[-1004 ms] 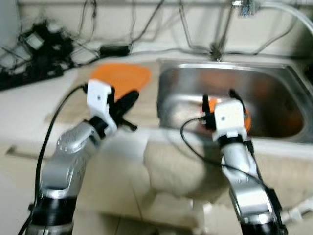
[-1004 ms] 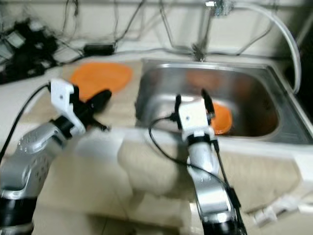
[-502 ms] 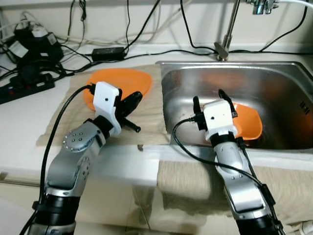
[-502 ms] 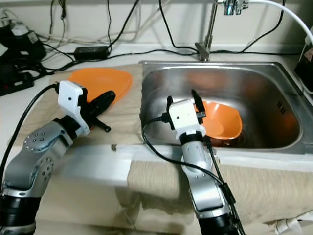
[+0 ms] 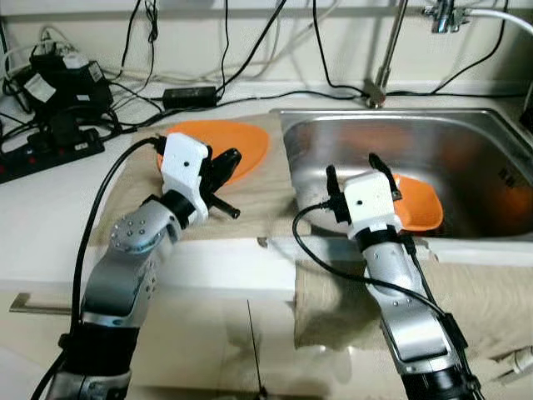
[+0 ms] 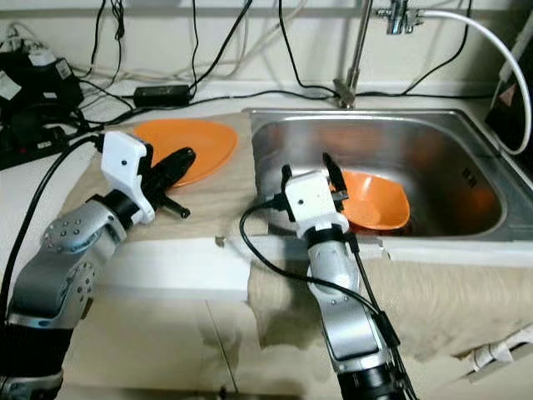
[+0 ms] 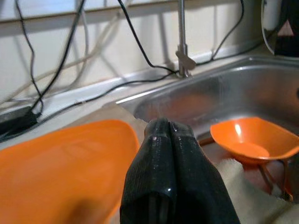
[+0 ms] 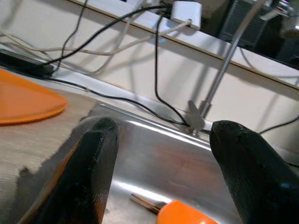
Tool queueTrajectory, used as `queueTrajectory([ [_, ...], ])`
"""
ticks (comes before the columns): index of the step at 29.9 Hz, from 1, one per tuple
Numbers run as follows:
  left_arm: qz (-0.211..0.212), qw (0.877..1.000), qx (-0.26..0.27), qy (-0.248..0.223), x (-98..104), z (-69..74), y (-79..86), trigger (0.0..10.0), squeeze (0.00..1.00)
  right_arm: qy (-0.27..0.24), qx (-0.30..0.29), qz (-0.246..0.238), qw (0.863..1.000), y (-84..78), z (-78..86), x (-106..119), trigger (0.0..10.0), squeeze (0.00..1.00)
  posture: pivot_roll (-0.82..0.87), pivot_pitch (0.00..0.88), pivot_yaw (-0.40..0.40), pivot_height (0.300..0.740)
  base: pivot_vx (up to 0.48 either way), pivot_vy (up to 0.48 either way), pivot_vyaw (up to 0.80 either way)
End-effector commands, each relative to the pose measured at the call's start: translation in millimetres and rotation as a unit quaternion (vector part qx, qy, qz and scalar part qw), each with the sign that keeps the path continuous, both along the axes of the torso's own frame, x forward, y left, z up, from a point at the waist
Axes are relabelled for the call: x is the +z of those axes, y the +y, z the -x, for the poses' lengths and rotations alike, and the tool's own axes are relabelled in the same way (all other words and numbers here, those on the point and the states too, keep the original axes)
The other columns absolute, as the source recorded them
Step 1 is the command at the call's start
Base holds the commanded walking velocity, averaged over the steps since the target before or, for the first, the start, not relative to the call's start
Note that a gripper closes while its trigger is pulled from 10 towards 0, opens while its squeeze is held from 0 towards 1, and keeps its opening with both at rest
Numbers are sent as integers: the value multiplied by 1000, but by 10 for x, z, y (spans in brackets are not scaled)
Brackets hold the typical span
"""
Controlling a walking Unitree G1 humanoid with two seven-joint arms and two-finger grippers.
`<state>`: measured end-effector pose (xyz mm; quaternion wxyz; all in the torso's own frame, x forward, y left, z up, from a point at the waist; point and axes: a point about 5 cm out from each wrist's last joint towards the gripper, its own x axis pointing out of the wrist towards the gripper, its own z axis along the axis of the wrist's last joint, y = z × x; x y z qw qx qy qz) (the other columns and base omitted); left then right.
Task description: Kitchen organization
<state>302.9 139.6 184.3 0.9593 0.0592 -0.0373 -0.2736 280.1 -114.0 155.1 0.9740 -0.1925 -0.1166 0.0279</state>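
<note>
While no writing reads, right claw [image 6: 310, 171] gapes above orange bowl [image 6: 376, 200].

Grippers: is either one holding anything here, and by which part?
Nothing is held. The left gripper is shut and empty above the orange plate; the right gripper is open at the sink rim, near the orange bowl.

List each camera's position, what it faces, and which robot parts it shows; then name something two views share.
Left and right eye views: on the head, looking down at the sink and counter; both silver arms, left gripper and right gripper show.
Left wrist view: along its shut fingers, over the orange plate toward the faucet.
Right wrist view: between its spread fingers, into the sink.
Shared: the orange bowl in the sink appears in the left wrist and eye views.
</note>
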Motion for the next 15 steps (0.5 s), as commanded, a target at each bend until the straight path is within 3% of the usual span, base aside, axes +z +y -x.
queueTrajectory([
  [1, -12, 1000, -5, -7, 51, -45, -8, 10000, 0, -1, -6, 2, 1000, -22, -13, 2, 10000, 0, -9, 0, 84, 740, 0, 0, 0],
  [5, -39, 999, -8, 2, 70, -140, 52, 10000, 0, -3, -5, 0, 1000, -8, -17, 8, 10000, 0, -7, 0, 87, 740, 0, 0, 0],
  [8, -62, 998, 2, 11, 111, -300, 177, 10000, 0, -4, -4, -3, 1000, 1, -19, 13, 10000, 0, -6, 0, 87, 740, 0, 0, 0],
  [11, -65, 998, 8, 11, 126, -335, 208, 10000, 0, -4, -3, -3, 1000, 2, -19, 14, 10000, 0, -6, 0, 87, 740, 0, 0, 0],
  [14, -89, 995, 37, 16, 208, -573, 409, 10000, 0, -4, -2, -5, 1000, 15, -29, 15, 10000, 0, -7, 0, 92, 740, 0, 0, 0],
  [15, -89, 995, 37, 16, 208, -573, 409, 10000, 0, -4, -2, -5, 1000, 15, -29, 15, 10000, 0, -7, 0, 92, 740, 0, 0, 0],
])
